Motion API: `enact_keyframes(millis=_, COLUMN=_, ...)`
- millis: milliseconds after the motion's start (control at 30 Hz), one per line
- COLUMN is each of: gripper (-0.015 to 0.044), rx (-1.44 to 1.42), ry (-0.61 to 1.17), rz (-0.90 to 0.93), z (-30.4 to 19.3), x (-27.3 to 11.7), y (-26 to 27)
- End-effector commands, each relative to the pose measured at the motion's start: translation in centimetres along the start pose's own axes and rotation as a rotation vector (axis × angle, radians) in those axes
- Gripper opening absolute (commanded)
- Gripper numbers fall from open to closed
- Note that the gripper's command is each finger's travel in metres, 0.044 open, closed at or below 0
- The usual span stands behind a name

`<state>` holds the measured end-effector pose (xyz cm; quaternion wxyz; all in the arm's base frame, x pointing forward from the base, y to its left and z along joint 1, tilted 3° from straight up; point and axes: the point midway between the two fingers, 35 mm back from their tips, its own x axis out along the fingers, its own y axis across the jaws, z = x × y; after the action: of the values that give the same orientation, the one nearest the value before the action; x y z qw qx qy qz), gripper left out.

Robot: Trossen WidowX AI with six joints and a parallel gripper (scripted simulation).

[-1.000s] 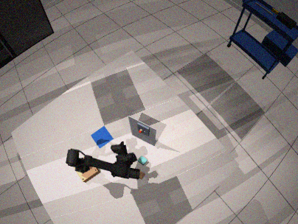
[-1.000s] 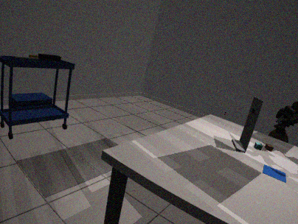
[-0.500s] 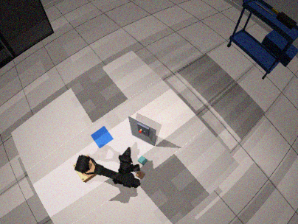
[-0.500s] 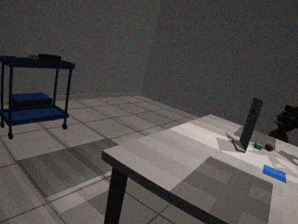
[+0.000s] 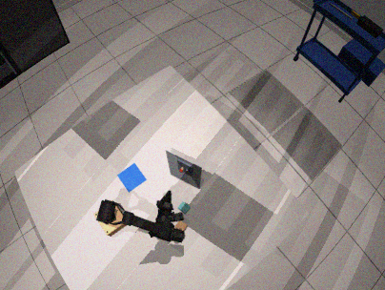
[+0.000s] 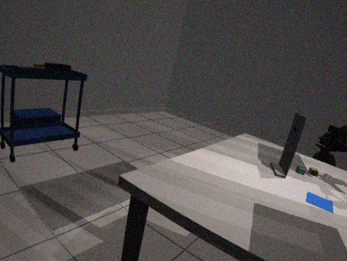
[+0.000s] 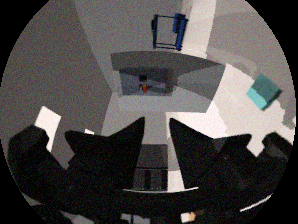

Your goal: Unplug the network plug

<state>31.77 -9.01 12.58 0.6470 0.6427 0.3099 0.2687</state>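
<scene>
Grey tiled floor all round, dim walls behind, blue cart (image 5: 350,45) parked off in the corner. Pale table (image 6: 206,180) front and centre, patched with darker grey. Upright panel (image 5: 184,168) standing near the middle of it, red-marked plug (image 5: 184,168) seated in its socket, too small to make out the tab. Blue marked square (image 5: 131,176) flat on the table, just to one side of the panel, nothing lying on it. Small teal block (image 5: 184,207) resting on the table near the panel's foot; small tan block (image 5: 180,225) close by, right against the arm from above.

Arm stretched low from its base, gripper (image 5: 165,199) pointing towards the panel but well short of it, touching neither panel nor plug. From the wrist, dark fingers parted partway, bare table showing in the gap, nothing pinched. Panel dead ahead in that view, red dot of the plug visible on its face, teal block off to the right, cart far beyond.
</scene>
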Motion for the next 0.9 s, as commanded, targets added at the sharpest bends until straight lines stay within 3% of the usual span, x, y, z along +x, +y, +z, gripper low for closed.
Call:
enact_keyframes(millis=0, gripper=0.0156, rx=-0.005, ry=0.007, rz=-0.014, z=0.1, x=0.4, y=-0.5)
enact_keyframes(millis=867, gripper=0.0156, rx=-0.007, ry=0.002, rz=-0.043, z=1.9, x=2.7, y=-1.6)
